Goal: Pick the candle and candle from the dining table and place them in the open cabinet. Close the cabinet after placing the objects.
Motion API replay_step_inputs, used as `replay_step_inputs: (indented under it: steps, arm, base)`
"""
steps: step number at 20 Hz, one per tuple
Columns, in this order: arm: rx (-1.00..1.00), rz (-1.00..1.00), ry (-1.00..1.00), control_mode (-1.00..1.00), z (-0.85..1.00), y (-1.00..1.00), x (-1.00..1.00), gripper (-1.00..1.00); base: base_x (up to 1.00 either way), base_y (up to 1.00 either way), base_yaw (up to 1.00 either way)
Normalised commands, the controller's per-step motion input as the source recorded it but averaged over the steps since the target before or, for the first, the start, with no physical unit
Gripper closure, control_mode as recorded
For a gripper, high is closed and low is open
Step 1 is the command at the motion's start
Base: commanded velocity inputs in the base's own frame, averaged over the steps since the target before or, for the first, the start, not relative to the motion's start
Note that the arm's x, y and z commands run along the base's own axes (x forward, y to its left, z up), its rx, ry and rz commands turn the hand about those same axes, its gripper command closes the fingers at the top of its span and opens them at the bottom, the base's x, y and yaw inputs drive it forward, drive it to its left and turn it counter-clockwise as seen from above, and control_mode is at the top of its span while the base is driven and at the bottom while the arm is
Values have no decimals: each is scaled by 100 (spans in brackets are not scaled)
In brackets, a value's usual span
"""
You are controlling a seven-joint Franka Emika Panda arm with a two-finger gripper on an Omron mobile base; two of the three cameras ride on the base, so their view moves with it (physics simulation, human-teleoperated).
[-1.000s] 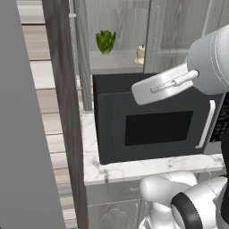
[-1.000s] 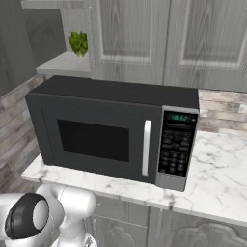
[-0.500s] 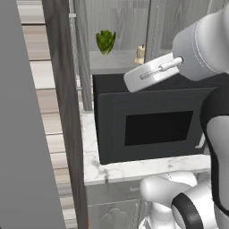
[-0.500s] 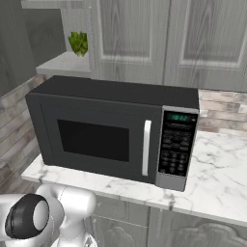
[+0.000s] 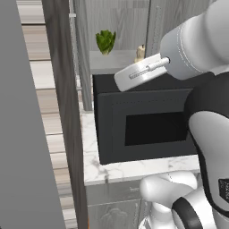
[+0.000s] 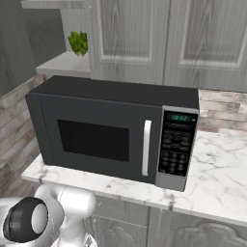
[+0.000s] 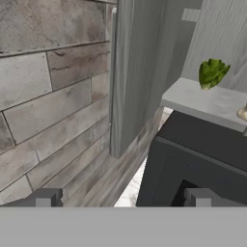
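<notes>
We judge the open cabinet door [image 7: 130,72] the main hazard: swinging it shut blind could clip the microwave [image 6: 116,130] or knock the plant [image 5: 105,41]. The door stands tall, edge toward us. One candle [image 5: 140,52] sits upright on the shelf [image 5: 112,60]. Our gripper [image 7: 123,198] is spread, holding nothing.

Both base views look forward from behind at the microwave [image 5: 147,127] and shelf [image 6: 65,63]; the hand view shows them at its right
</notes>
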Motion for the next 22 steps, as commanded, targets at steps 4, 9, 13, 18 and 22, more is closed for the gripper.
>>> replay_step_inputs:
  steps: [4,9,13,18,22]
  arm:
    - [0,1,0,-100,-2,3,22,-100]
    - [0,0,0,-100,-7,16,17,-100]
    - [0,0,0,-100,-3,23,6,-100]
    - [0,0,0,-100,0,13,15,-100]
    - [0,0,0,-100,0,3,28,-100]
  base:
    - [0,0,0]
    - [0,0,0]
    - [0,0,0]
    - [0,0,0]
    - [0,0,0]
